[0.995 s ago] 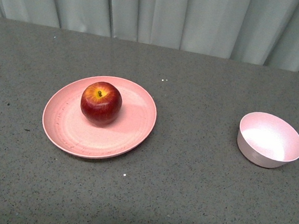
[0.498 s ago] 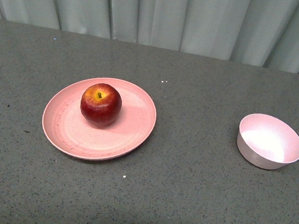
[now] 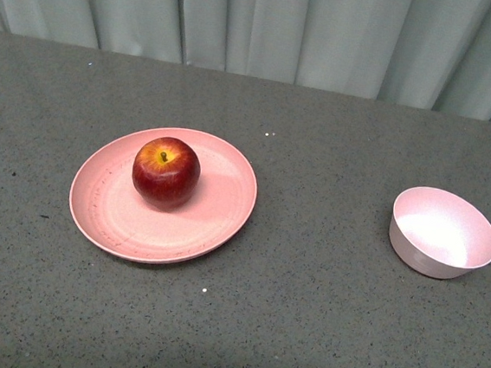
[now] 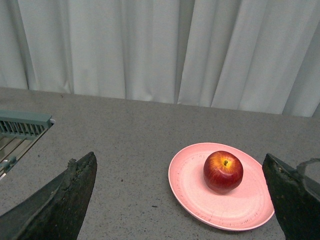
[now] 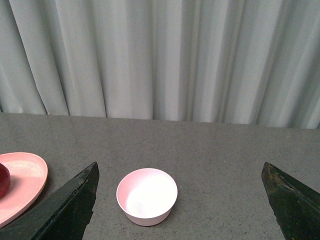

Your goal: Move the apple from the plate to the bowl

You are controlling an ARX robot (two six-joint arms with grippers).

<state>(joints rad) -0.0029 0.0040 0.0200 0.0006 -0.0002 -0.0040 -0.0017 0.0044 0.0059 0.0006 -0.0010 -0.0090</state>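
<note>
Firstly, left hand [image 4: 178, 156]: two dark, rough-faced fingers were spread wide with nothing between them. It hung above the surface, short of the plate, and the apple showed in the gap.
Right hand [image 5: 180, 165]: it was likewise spread wide and empty, and looked down toward the bowl. Neither hand showed in the front view.
Apple: the round, glossy dark-red apple [image 3: 166, 172] with a yellow-orange patch at its stem stood stem-up on the wide, shallow salmon-pink plate [image 3: 217, 203], a little toward the plate's far side rather than dead centre.
Bowl: the small, round, pale pink-white bowl [image 3: 443, 233] sat empty on the speckled grey surface [image 3: 303, 311], well apart from the plate on the robot's right.
Handling, as judged: the apple looked firm, rigid and fairly weighty. Its waxy curved skin was probably slippery, and a nudge could have rolled it on so shallow a plate. A hard squeeze or a drop would likely have bruised it.
Hold, as judged: the best grip was from above, fingers on opposite sides at or just under the widest girth. The stem was no place to grip.
Release, as judged: the bowl looked light and clearly wider than the apple, so lowering the apple in seemed safer than dropping it.
</note>
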